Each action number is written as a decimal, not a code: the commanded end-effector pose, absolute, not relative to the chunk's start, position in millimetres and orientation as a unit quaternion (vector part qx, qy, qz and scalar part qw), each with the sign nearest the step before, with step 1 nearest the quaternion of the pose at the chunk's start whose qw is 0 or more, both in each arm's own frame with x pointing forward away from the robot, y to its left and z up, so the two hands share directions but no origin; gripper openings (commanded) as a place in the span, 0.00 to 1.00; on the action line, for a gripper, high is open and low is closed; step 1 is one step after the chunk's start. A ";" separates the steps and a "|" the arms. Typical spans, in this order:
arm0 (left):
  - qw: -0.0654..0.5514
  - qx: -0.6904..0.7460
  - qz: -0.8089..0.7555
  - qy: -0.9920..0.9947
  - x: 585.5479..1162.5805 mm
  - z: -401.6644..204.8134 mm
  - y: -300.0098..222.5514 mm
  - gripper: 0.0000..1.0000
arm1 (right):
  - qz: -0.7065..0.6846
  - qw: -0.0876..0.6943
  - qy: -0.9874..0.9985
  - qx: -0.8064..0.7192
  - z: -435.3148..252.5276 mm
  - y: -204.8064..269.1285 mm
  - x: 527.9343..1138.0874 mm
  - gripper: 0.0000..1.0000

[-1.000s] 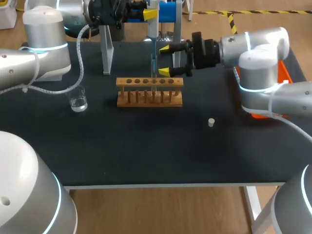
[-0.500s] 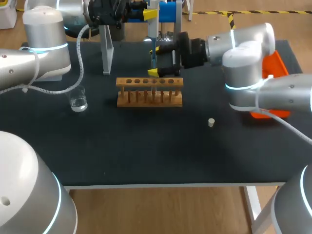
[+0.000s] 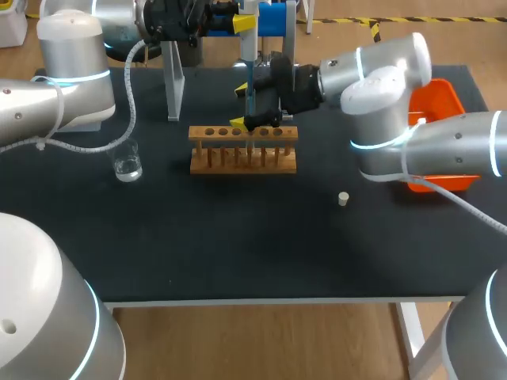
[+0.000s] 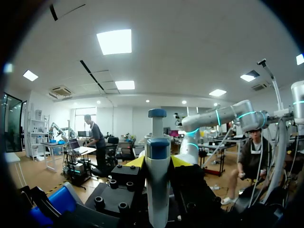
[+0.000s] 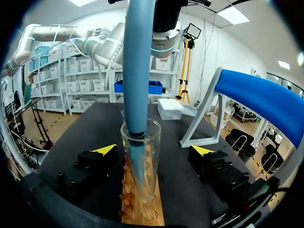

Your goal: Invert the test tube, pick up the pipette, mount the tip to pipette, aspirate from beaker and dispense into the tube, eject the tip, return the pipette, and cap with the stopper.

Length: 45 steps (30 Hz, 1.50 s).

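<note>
My left gripper [image 3: 244, 22] [image 4: 157, 161] is shut on the white and blue pipette [image 3: 247, 43] [image 4: 157, 185], holding it upright above the wooden rack [image 3: 243, 148] [image 5: 142, 211]. The pipette's blue tip [image 3: 250, 101] [image 5: 139, 71] reaches down into the glass test tube [image 5: 141, 161], which stands upright in the rack. My right gripper [image 3: 240, 106] [image 5: 153, 149] is open, one yellow-tipped finger on either side of the tube and tip, touching neither. A small glass beaker [image 3: 127, 166] stands left of the rack. The pale stopper [image 3: 343, 199] lies on the table right of the rack.
An orange tray [image 3: 444, 99] sits at the right edge behind my right arm. A stand with a blue top [image 3: 273, 17] [image 5: 256, 92] rises behind the rack, and a clear plastic box [image 3: 173, 79] stands at the back left. The black table [image 3: 238, 237] stretches toward the front.
My right arm has swung left, bringing its open gripper from beside the rack's right end to straddle the tube and pipette tip. The left arm and pipette have not moved.
</note>
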State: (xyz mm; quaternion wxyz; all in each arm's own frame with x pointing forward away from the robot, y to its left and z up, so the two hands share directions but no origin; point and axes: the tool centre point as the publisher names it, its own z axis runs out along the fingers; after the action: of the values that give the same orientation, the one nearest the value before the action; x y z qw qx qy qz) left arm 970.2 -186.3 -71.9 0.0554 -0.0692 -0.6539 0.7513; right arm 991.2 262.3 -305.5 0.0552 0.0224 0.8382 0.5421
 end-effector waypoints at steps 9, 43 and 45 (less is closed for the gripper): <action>0.057 -0.071 0.751 -0.654 971.6 -71.4 -186.0 0.00 | 0.523 0.064 0.850 0.013 -308.3 267.1 988.9 1.00; 0.056 -0.071 0.749 -0.656 971.0 -69.5 -186.2 0.00 | 0.512 0.069 0.856 0.002 -308.1 261.4 983.2 1.00; 0.055 -0.071 0.748 -0.657 970.5 -67.8 -186.4 0.00 | 0.512 0.069 0.856 0.002 -308.1 261.4 983.2 1.00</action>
State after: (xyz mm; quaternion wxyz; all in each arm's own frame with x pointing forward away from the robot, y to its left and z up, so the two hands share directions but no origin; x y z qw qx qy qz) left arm 970.1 -186.6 -70.8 0.0546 -0.0710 -0.6550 0.7503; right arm 983.2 262.3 -309.0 0.0701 0.0020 0.8557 0.5127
